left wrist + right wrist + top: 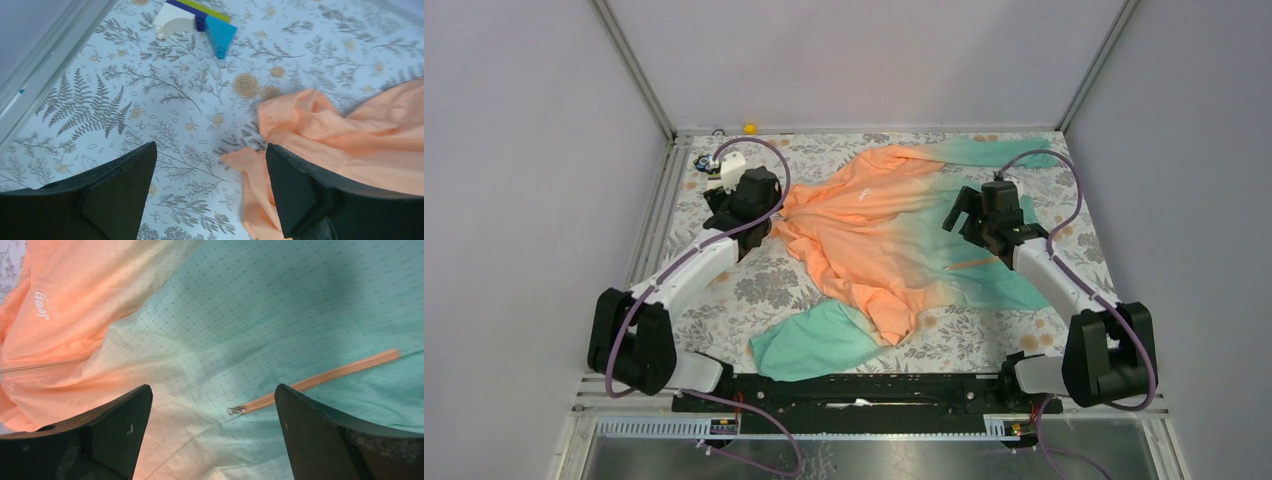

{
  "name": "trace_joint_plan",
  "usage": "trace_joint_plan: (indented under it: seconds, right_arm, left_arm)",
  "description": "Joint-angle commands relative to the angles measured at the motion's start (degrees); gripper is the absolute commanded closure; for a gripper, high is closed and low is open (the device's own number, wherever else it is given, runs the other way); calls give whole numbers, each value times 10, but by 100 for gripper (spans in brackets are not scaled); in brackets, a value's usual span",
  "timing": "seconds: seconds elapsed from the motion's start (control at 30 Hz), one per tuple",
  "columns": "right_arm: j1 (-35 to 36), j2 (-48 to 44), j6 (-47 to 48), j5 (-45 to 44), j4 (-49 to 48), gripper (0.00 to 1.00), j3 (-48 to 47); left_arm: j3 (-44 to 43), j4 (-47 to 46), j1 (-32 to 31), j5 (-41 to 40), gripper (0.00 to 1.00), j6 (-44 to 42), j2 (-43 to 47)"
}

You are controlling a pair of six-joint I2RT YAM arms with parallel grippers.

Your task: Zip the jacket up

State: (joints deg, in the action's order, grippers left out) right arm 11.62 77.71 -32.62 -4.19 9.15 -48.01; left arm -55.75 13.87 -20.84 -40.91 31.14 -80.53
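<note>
the jacket (894,230) is spread crumpled across the middle of the flower-patterned table (754,290), its orange part lying to the left and its teal part to the right. the left gripper (210,150) is held over the table with its fingers spread apart, beside an orange fold of the cloth, and a small pile of toy blocks (200,20) is seen beyond it. the right gripper (212,390) is likewise held wide apart over the teal cloth, where an orange zipper (320,377) is seen, its metal pull (236,410) lying on the cloth well below the two fingers and touched by neither.
</note>
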Motion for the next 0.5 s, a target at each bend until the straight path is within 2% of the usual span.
trace_joint_plan:
  seconds: [0.0,0.17,0.3,0.37,0.47]
  right_arm:
    - [-11,-62,83,-68,30,0,0]
    - [-117,-79,20,-14,40,0,20]
    - [-215,-92,-69,-39,59,2,73]
    - [-257,-100,-88,-26,59,4,103]
    - [-280,-105,-94,-39,107,5,108]
  left_arm:
    - [17,-12,-2,66,11,22,60]
    - [5,0,-2,202,11,-13,118]
    - [-2,8,-2,281,10,-30,192]
    - [-9,8,-2,314,9,-40,233]
    - [-34,28,-2,339,1,-46,278]
